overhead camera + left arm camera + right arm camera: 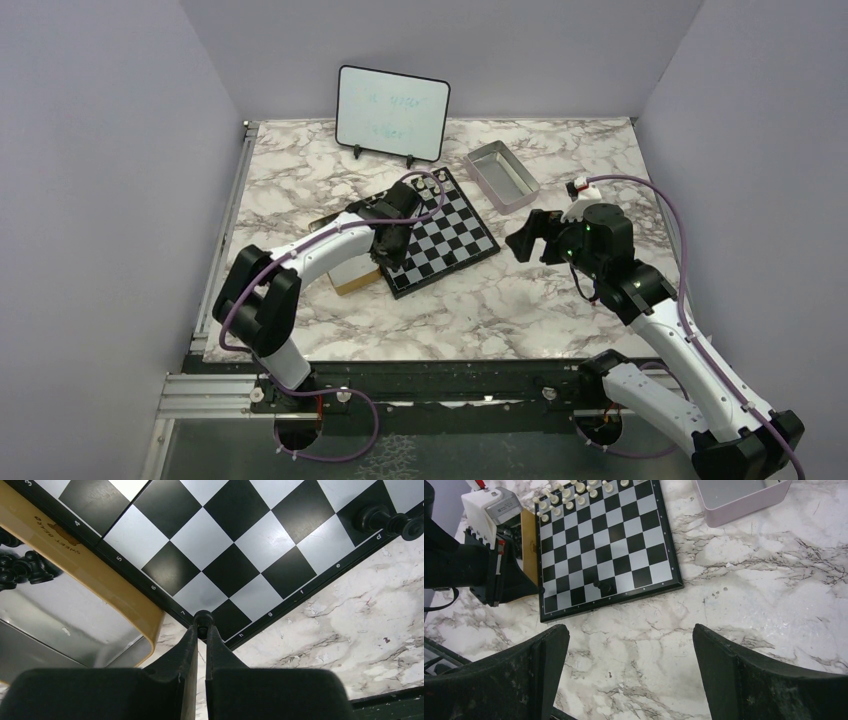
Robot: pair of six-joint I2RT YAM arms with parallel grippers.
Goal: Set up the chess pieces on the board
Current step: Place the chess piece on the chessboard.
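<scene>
Fingertips [187, 645] of the left end effector [201, 630] are clenching a tiny black chess piece [202, 616] at the left rim of the small square black-and-white checked board [235, 540], close to its near corner, beside the tan wooden box [95, 575]. Another black chess piece [385, 522] is sitting by the board's near edge. The right end effector [629, 630] is hanging released above the marble counter [749, 605], right of the board.

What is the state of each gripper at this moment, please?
Left gripper: closed on a tiny black chess piece.
Right gripper: open, holding nothing.
</scene>
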